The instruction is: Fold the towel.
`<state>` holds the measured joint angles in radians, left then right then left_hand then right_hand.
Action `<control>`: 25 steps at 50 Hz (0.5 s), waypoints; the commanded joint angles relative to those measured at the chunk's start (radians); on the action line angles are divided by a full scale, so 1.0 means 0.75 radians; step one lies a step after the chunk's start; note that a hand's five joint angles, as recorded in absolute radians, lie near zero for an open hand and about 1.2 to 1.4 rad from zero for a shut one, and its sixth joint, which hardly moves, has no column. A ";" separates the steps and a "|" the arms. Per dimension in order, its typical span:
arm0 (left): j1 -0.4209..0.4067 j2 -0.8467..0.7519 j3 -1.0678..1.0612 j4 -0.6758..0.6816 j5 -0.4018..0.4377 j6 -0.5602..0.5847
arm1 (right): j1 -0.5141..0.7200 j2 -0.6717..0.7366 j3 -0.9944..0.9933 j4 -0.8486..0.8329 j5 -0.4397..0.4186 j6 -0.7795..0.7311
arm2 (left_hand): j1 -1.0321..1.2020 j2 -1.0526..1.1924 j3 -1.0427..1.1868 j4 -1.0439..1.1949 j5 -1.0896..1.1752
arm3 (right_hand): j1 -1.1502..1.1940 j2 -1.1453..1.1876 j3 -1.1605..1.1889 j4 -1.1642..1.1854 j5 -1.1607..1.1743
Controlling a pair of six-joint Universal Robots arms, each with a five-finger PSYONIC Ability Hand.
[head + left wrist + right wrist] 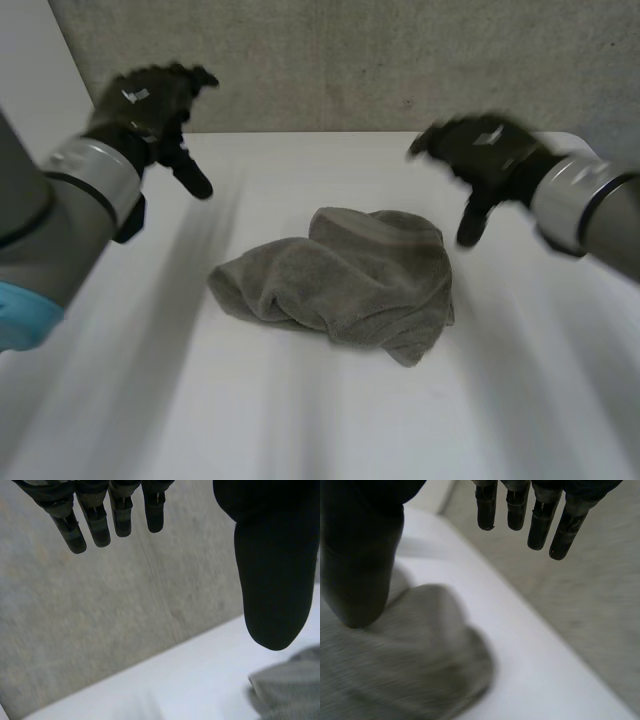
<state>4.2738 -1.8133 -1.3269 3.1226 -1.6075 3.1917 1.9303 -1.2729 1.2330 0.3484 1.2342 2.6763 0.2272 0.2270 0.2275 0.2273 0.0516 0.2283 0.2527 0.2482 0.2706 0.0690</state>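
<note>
Left hand (150, 105) and right hand (485, 150) hovered spread and empty; towel (340, 285) lay crumpled on table (150, 400) between them, nearer the right. Looked soft, limp, light; best pinched at a loose edge

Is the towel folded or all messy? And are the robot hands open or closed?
towel: crumpled in a heap on the table, not folded.
left robot hand: open, up in the air, holding nothing.
right robot hand: open, up in the air near the towel, holding nothing.
</note>
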 commanded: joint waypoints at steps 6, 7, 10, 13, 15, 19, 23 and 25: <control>-0.002 -0.286 -0.035 0.160 0.018 0.140 | 0.208 0.411 0.037 -0.131 0.054 0.037 | 0.025 0.025 0.024 0.025 0.026 | -0.072 -0.104 -0.098 -0.128 -0.092; -0.002 -0.290 -0.051 0.193 0.026 0.142 | 0.236 0.451 0.039 -0.155 0.086 0.050 | 0.025 0.025 0.024 0.025 0.026 | 0.119 0.087 0.093 0.063 0.099; -0.002 -0.290 -0.065 0.228 0.035 0.144 | 0.249 0.478 0.039 -0.166 0.142 0.050 | 0.029 0.029 0.028 0.029 0.030 | 0.823 0.791 0.797 0.767 0.803; -0.002 -0.286 -0.092 0.285 0.049 0.146 | 0.249 0.434 0.031 -0.156 0.160 0.036 | 0.029 0.029 0.028 0.029 0.030 | 1.524 1.491 1.497 1.467 1.504; 0.000 -0.270 -0.108 0.316 0.061 0.146 | 0.249 0.377 0.039 -0.143 0.158 0.013 | 0.029 0.029 0.028 0.029 0.030 | 1.557 1.524 1.530 1.501 1.537; 0.000 -0.258 -0.113 0.320 0.067 0.146 | 0.251 0.178 0.133 -0.021 0.099 -0.170 | 0.033 0.033 0.032 0.032 0.034 | 1.557 1.525 1.531 1.501 1.537; 0.000 -0.249 -0.115 0.318 0.067 0.146 | 0.253 0.098 0.225 0.166 0.020 -0.395 | 0.033 0.033 0.032 0.032 0.034 | 1.557 1.525 1.531 1.501 1.537; 0.000 -0.247 -0.115 0.318 0.067 0.146 | 0.255 0.079 0.281 0.284 -0.022 -0.529 | 0.033 0.033 0.032 0.032 0.034 | 1.557 1.525 1.531 1.501 1.537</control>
<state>4.2735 -2.0071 -1.4124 3.3657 -1.5572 3.3019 2.1199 -1.1187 1.3352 0.3459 1.3067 2.5373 0.2272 0.2269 0.2275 0.2273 0.0515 1.2867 1.3176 1.3161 1.3269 1.1504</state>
